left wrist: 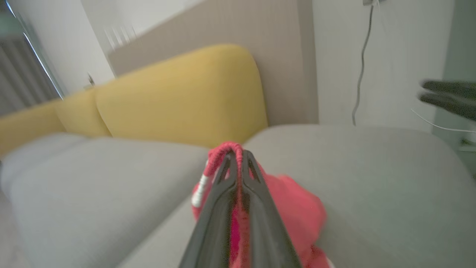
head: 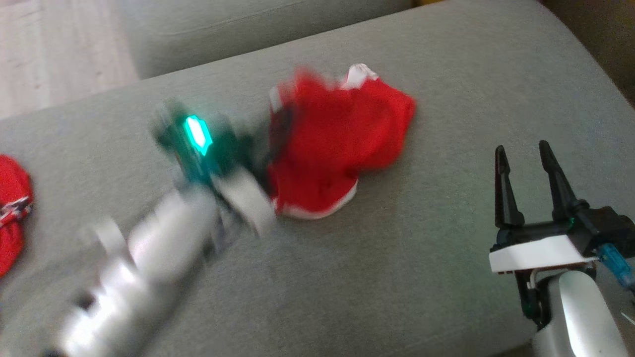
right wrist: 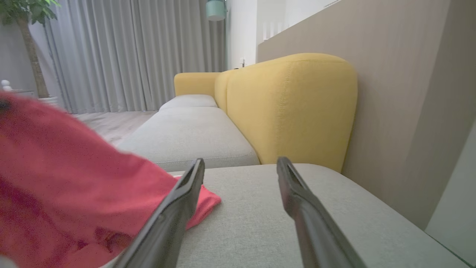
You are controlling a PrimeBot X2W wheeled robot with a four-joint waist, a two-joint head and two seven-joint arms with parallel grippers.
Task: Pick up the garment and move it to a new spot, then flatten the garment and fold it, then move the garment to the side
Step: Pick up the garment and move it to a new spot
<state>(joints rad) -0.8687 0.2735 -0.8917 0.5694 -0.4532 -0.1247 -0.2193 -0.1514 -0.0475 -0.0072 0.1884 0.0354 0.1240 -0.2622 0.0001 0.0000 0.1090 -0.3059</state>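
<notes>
Red garment (head: pixel 332 144) between left tool (left wrist: pixel 238 155) tips, bulk seemingly on cushion (head: pixel 397 277)

Soft, even indoor light; motion blur smears the left arm (head: pixel 163 233) and garment (head: pixel 327 148)

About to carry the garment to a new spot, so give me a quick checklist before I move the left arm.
1. Left gripper shut on the edge of the garment: ok.
2. Garment lifted off the sofa cushion: cannot tell, head view is blurred.
3. Right gripper open and apart from the garment: ok.
4. Bare cushion beside the garment for setting down: ok.
5. Other red cloth far left, apart from the garment: ok.
</notes>
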